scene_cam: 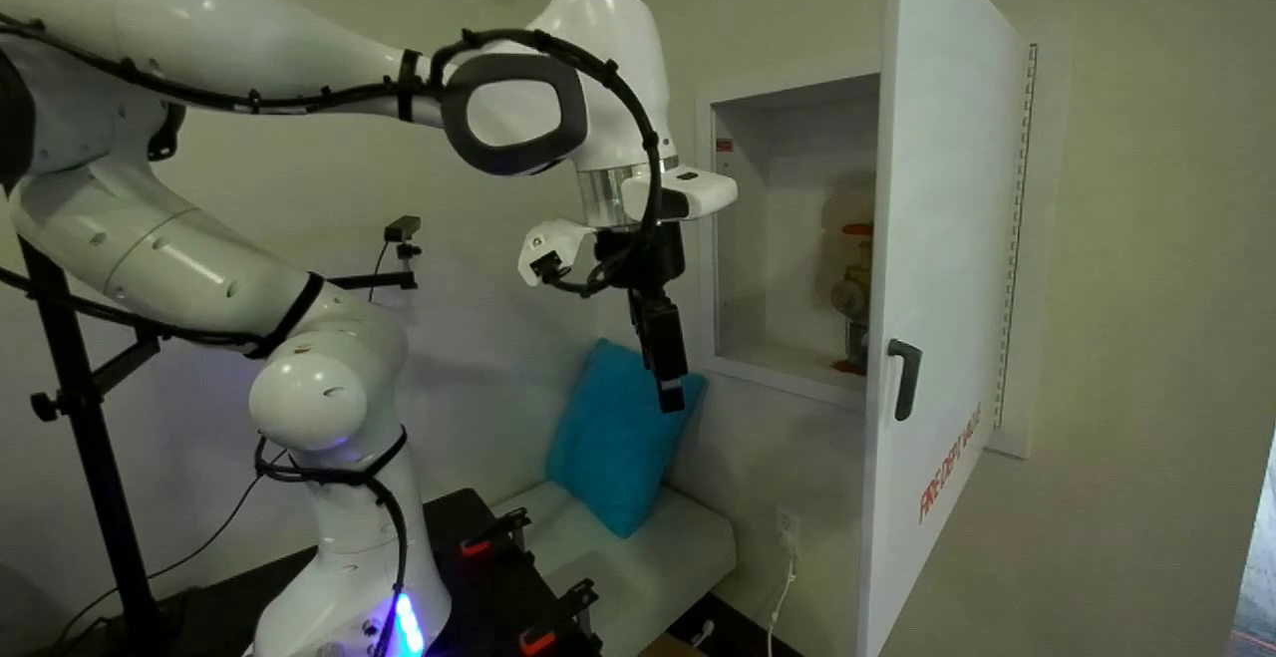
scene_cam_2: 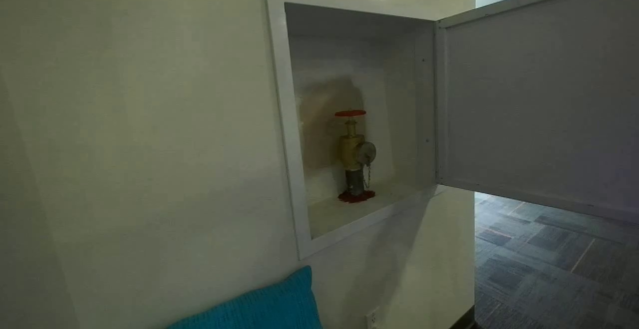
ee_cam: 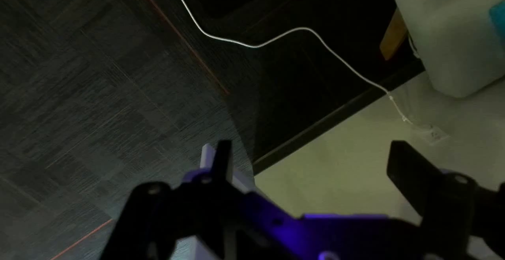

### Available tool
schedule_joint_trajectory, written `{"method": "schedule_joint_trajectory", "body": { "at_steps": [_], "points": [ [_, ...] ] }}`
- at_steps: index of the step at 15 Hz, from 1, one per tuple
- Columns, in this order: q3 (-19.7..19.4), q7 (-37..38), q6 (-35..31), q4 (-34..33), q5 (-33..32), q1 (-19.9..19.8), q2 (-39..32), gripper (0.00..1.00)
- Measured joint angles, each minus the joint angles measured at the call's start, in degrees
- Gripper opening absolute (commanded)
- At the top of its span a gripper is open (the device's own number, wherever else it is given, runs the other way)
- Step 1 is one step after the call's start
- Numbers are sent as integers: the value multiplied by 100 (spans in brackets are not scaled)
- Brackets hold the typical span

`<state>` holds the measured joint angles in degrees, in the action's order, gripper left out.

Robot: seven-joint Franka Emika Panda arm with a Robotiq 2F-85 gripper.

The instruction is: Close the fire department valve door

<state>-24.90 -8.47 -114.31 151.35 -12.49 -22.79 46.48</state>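
As the end effector (scene_cam: 671, 394) hangs, the valve door (scene_cam: 947, 238) stands beside it, apart.

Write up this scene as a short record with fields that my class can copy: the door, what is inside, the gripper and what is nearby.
To close: white door, standing wide open
Outer face: red lettering low down; dark handle on the side away from the hinge
Inside: valve with a red wheel, in a wall cupboard
Robot: gripper open, empty, pointing down
Nearby: blue cushion propped on a pale bench; white cord running to a wall outlet
Status: not yet closed
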Motion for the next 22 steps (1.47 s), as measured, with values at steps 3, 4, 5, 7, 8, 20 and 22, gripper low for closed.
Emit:
{"method": "schedule_joint_trajectory", "body": {
  "at_steps": [3,4,5,7,8,20,22],
  "points": [
    [-352,136,-438,-240,101,-125,-299,100],
    [-407,267,-640,-304,105,-196,-428,100],
    [-409,267,-688,-332,106,-244,-510,100],
    [-402,240,-685,-326,110,-244,-528,100],
    [-389,239,-684,-324,111,-244,-517,100],
    [-1150,326,-714,-1353,1189,-398,-1147,100],
    [-1397,322,-707,-1715,1646,-307,-1414,100]
  ]
}}
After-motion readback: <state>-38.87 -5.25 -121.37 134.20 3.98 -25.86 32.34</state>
